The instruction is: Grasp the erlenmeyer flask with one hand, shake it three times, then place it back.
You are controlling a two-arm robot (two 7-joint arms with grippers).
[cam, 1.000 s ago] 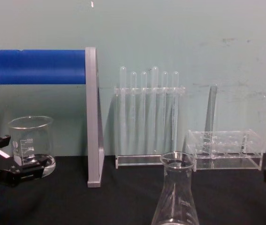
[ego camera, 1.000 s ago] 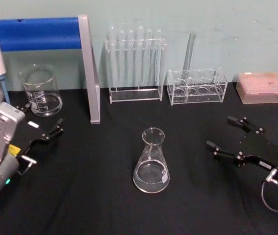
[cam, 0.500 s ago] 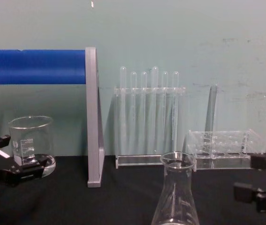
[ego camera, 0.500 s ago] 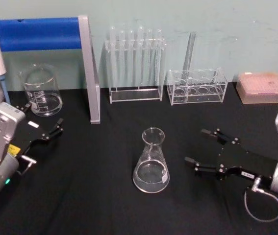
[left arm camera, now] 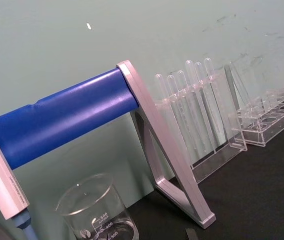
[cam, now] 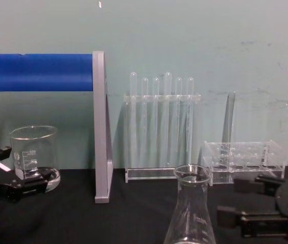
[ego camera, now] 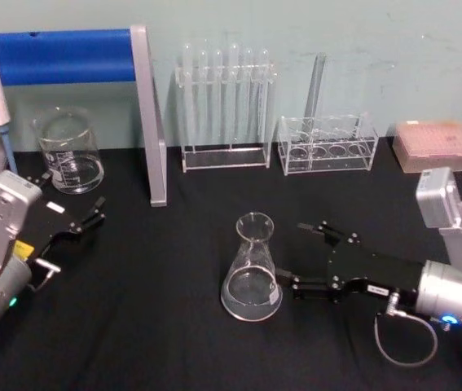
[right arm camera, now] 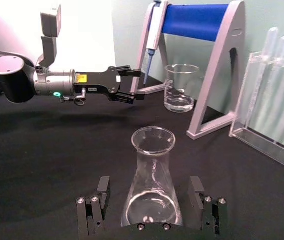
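Note:
The erlenmeyer flask (ego camera: 252, 269) stands upright on the black table, clear glass with a narrow neck and a wide base. My right gripper (ego camera: 293, 256) is open just to its right, well above the table, fingertips level with the flask's upper part. In the right wrist view the flask (right arm camera: 152, 175) stands between the spread fingers (right arm camera: 101, 192), with a gap on each side. The chest view shows the flask (cam: 192, 208) with the right gripper (cam: 232, 201) beside it. My left gripper (ego camera: 69, 198) is open and rests at the left, near the beaker.
A glass beaker (ego camera: 69, 155) stands at the back left under a blue-barred pipette stand (ego camera: 59, 55). Behind the flask stand a test tube rack (ego camera: 224, 106) and a low clear rack (ego camera: 327, 142). A pink tip box (ego camera: 433, 145) sits at the back right.
My right gripper has travelled left across the table to the flask, staying open, until its fingers are beside the upper part. The flask and the left arm have not moved.

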